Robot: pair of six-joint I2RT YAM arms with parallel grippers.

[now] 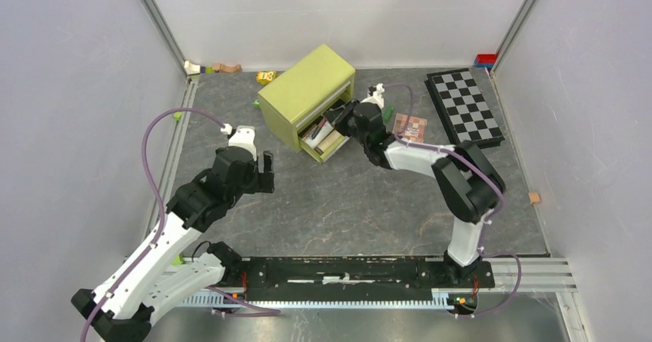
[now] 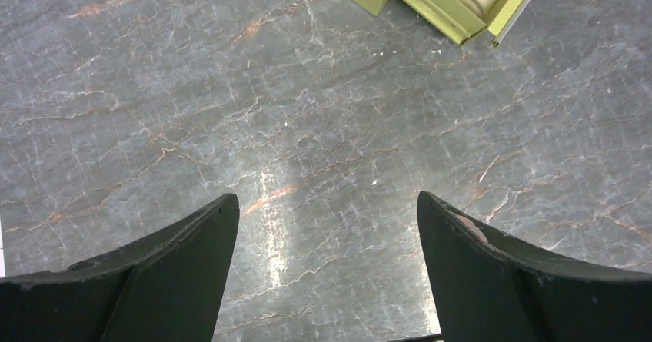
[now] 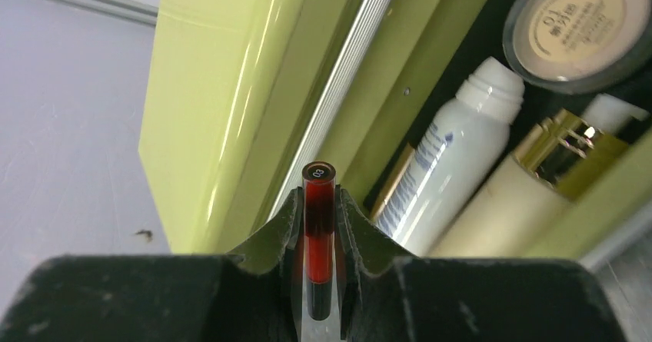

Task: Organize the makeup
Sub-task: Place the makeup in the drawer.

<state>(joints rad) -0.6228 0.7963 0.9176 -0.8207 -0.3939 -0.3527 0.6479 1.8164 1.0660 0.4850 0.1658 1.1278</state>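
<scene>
Grey marbled table (image 1: 346,204). From above, the right gripper (image 1: 342,119) reaches the open front of the green drawer box (image 1: 306,88). Left wrist view: the left gripper (image 2: 327,207) is spread wide, empty. Right wrist view: the right gripper is clamped on the red-black lip gloss tube, with the white bottle (image 3: 450,173) at two o'clock.

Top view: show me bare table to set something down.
Bare table runs between the green drawer box, the left gripper and the near rail. Crowded: the open drawer, and the strip toward the chequered board, holding the right arm and palette.
</scene>
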